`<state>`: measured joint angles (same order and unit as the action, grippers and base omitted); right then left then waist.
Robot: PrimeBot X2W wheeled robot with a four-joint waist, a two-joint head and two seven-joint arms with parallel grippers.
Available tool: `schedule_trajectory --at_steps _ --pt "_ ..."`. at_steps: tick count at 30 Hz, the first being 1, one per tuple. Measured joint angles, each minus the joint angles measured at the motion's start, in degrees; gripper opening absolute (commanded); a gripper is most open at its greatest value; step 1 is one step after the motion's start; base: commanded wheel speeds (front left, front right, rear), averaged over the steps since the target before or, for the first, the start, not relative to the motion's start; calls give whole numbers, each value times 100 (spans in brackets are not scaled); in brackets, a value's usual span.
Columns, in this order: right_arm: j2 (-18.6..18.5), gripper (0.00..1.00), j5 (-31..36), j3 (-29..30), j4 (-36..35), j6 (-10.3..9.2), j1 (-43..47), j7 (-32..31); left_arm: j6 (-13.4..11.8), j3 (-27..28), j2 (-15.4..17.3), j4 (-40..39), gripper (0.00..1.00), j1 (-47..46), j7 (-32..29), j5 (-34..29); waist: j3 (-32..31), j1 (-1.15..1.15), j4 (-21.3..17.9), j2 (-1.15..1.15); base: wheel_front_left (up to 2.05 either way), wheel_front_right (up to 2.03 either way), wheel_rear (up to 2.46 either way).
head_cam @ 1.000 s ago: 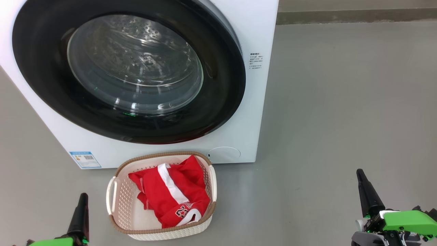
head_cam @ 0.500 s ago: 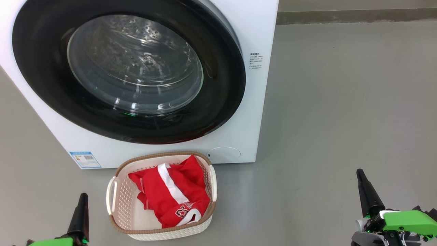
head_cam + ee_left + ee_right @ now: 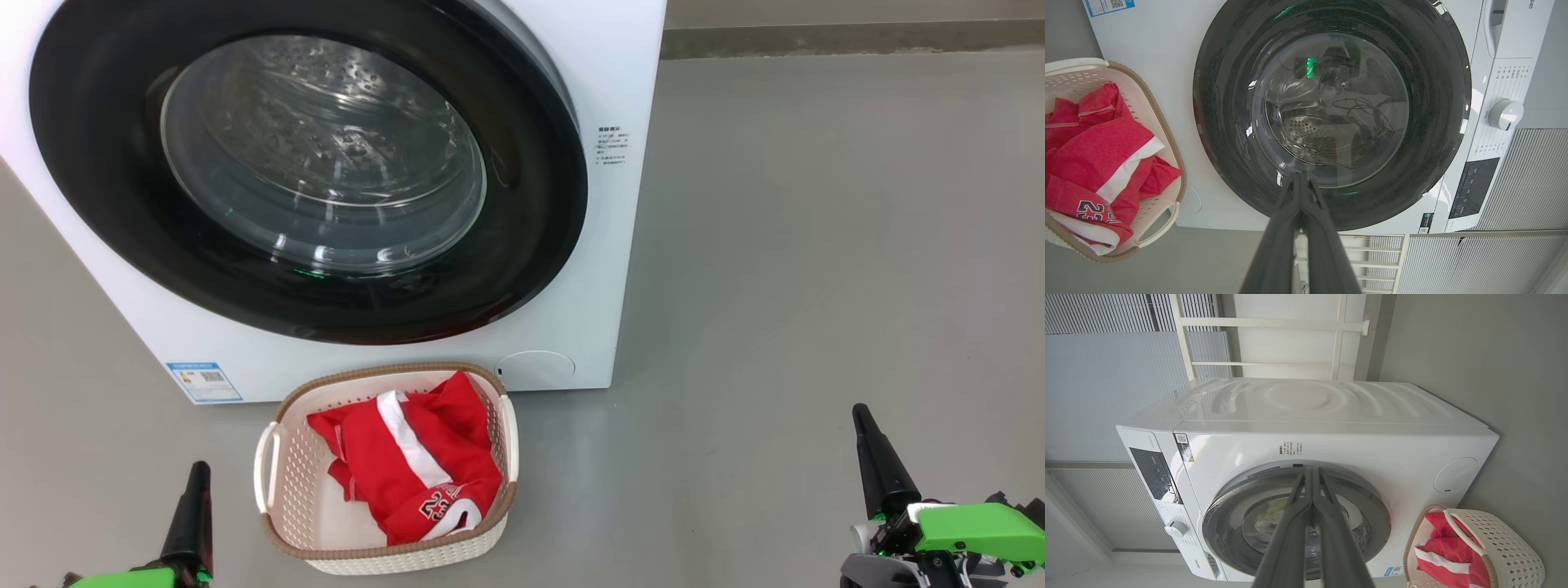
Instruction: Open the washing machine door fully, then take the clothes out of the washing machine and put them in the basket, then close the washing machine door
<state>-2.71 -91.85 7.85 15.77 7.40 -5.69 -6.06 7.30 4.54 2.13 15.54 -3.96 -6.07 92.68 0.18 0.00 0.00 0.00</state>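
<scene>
Washing machine door (image 3: pixel 314 163) shut, blocking entry — basket (image 3: pixel 408 562) open from above.

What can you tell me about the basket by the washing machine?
The basket is a small cream plastic tub, a rounded rectangle with perforated walls, a brown woven-look rim and a white handle on each side. It stands upright on the grey floor, just before the white washing machine's lower front; whether they touch is unclear. A crumpled red jersey with white trim lies inside, leaving part of the bottom bare.
</scene>
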Motion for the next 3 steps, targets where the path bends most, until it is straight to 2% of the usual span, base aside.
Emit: schedule_trajectory --at_steps 3 --pt "0 0 0 0 0 0 1 0 0 0 0 0 0 -1 0 0 0 0 0 0 0 0 0"
